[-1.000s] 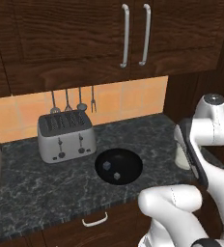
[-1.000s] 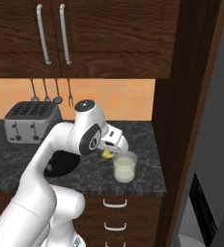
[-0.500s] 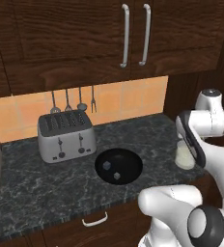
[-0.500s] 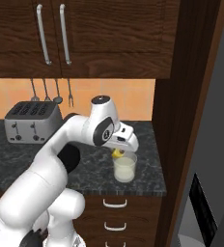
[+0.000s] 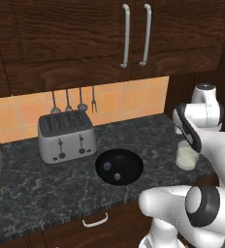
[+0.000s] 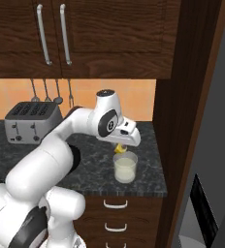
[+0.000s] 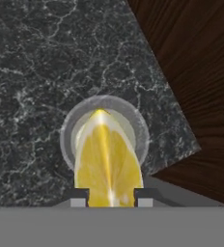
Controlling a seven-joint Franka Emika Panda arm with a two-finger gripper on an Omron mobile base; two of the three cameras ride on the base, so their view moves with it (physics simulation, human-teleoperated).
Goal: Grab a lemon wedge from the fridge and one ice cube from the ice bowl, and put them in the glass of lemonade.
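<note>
Above the short clear glass of pale lemonade [image 6: 125,168], the gripper [image 6: 120,148] clamps a yellow lemon wedge [image 7: 107,161]. Left of it, the glossy black ice bowl [image 5: 119,166] holds two ice cubes [image 5: 107,166].

Yellow lemon wedge [image 7: 108,159], black-marbled counter [image 7: 36,72]

This is a home kitchen, rendered rather than real. Dark wooden wall cabinets [image 5: 109,38] with long silver bar handles [image 5: 126,36] hang above a black, white-veined marble counter [image 5: 46,186], and an orange tiled backsplash [image 5: 17,111] runs between them. Metal cooking utensils [image 5: 68,100] hang in a row on that backsplash, just above a silver four-slot toaster [image 5: 67,135] standing on the counter. Below the counter edge sit dark wooden drawers [image 6: 117,215] with small curved white pulls. At the right, a tall light-grey fridge [image 6: 216,145] stands beside the wooden end panel.
</note>
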